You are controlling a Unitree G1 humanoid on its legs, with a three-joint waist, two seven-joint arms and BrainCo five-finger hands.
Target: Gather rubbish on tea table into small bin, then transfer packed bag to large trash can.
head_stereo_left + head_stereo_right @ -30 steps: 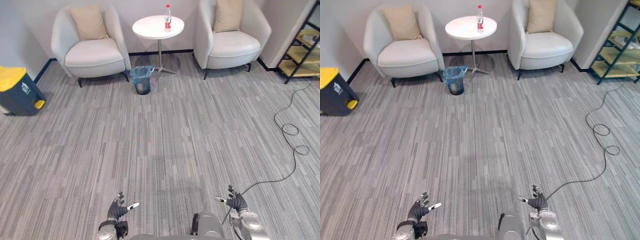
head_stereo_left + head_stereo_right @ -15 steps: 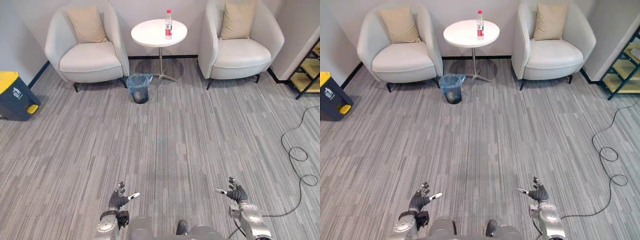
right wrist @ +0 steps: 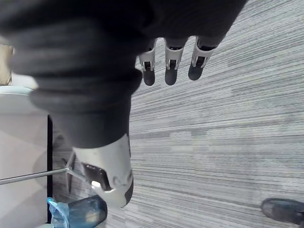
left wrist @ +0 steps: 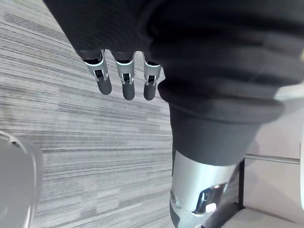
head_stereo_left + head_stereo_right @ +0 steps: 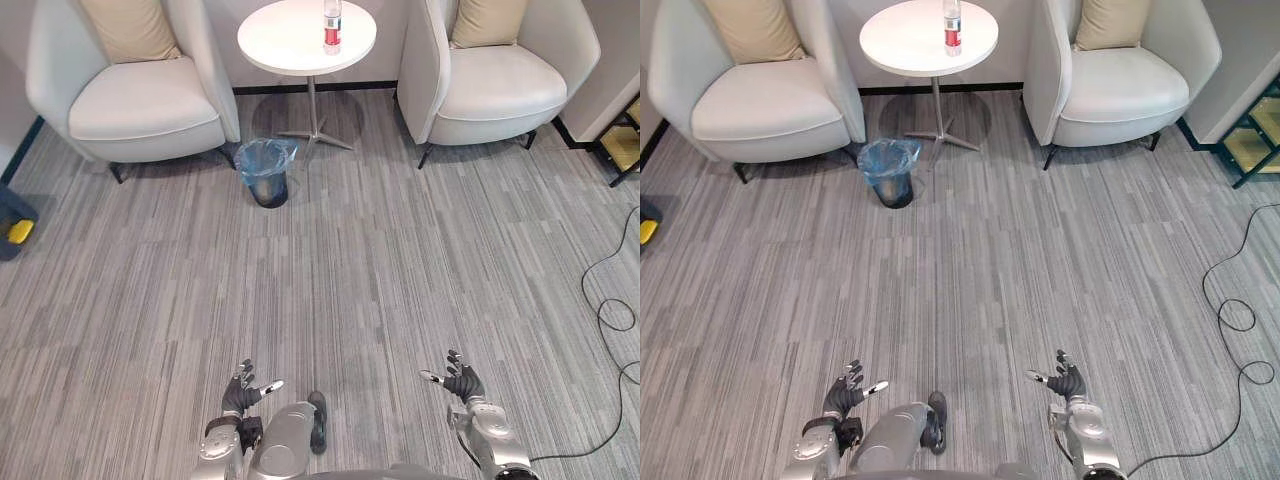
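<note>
Left hand and right hand hang empty, fingers spread — the upright bottle on the tea table would probably topple under a clumsy reach.

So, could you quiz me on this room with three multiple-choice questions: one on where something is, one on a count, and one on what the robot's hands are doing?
1. Where is the small bin?
A. On the carpet, between the round table's foot and the left armchair.
B. On top of the round table.
C. Under the left armchair.

2. How many armchairs are there?
A. One.
B. Three.
C. Two.

3. What are the hands doing?
A. The left hand and right hand are both open, holding nothing.
B. Both are pressed flat on the round table.
C. Both are curled into fists.

Answers:
1 A: the small bin stands on the carpet by the table's foot.
2 C: the left armchair and right armchair flank the table.
3 A: the fingers are spread low over the carpet, and the bottle stands untouched on the table.
</note>
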